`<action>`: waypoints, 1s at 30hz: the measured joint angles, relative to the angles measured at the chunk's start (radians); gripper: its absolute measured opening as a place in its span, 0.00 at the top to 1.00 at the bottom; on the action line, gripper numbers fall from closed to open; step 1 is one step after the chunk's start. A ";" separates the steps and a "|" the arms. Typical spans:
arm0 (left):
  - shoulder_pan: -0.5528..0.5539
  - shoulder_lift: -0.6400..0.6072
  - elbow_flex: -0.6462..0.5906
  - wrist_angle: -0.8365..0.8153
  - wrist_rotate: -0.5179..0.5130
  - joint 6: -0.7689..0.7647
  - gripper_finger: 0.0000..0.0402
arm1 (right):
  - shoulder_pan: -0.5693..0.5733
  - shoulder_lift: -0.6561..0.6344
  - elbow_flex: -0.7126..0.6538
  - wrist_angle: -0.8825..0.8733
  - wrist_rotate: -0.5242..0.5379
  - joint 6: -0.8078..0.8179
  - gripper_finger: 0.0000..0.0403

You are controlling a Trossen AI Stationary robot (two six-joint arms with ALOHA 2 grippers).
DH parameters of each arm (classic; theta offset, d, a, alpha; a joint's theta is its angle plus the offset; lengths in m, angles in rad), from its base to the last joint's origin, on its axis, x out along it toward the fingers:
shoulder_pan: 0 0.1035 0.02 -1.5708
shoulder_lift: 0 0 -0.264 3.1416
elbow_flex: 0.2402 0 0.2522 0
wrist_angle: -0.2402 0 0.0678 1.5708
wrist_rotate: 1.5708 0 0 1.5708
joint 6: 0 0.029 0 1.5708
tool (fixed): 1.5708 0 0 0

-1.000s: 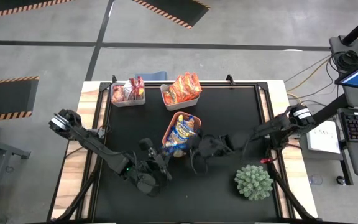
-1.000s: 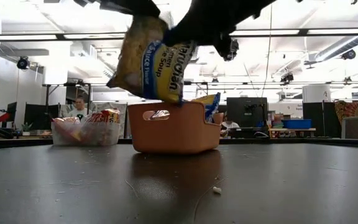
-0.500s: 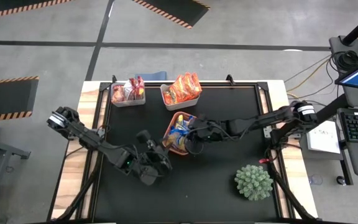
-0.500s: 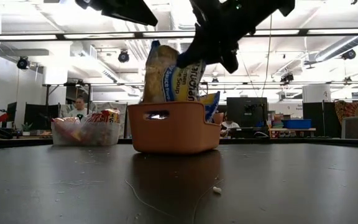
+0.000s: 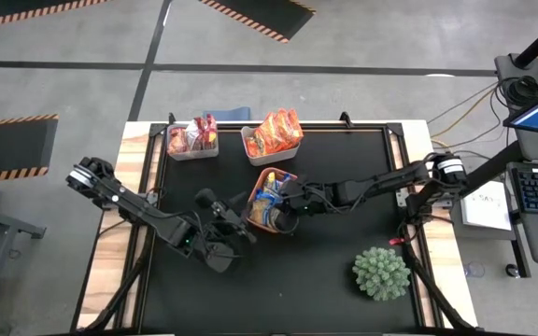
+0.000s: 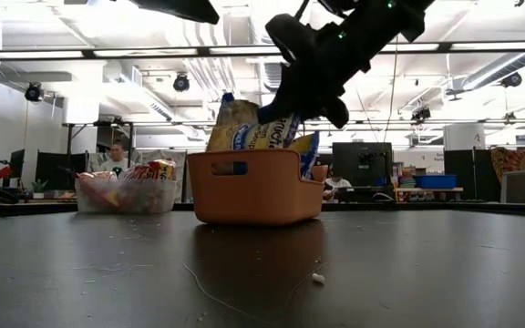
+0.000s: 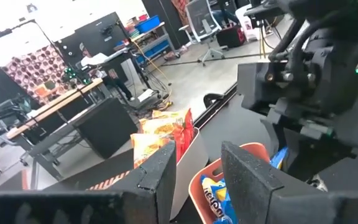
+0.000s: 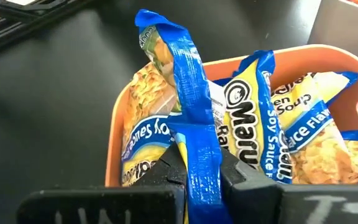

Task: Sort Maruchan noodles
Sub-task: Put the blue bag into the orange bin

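Observation:
An orange tray stands mid-table and holds blue-and-yellow Maruchan noodle packets. My right gripper reaches in from the table's right, just above the tray, and is shut on one more blue-and-yellow packet. That packet's lower part is sunk in the tray. My left gripper hovers open and empty just to the near left of the tray, pointing at it. Two clear bins at the far edge hold red packets and orange packets. My right gripper pinches the packet's blue sealed edge between its two fingers. They come slanting down from the table's right. The packet stands nearly upright below them, its lower part inside the orange tray among the other packets.
A spiky green plant ball sits at the near right of the black mat. The two clear bins stand side by side behind the tray. Open mat lies near the front edge and on the right.
My right gripper has moved down and toward the table's far left, rolling a little. The packet hung clear above the orange tray and now has its lower part inside it. My left gripper has drawn back a little toward the left and risen.

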 joint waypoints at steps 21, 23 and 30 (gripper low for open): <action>-0.001 0.027 -0.031 -0.031 0.291 -0.107 0.73 | -0.008 0.057 0.002 0.051 -0.004 -0.074 0.84; 0.000 0.027 -0.059 -0.026 0.294 -0.126 0.73 | -0.014 0.057 0.011 0.031 -0.003 -0.083 0.78; 0.021 0.027 -0.184 0.055 0.296 -0.214 0.78 | -0.022 -0.005 0.061 -0.108 -0.004 -0.111 0.62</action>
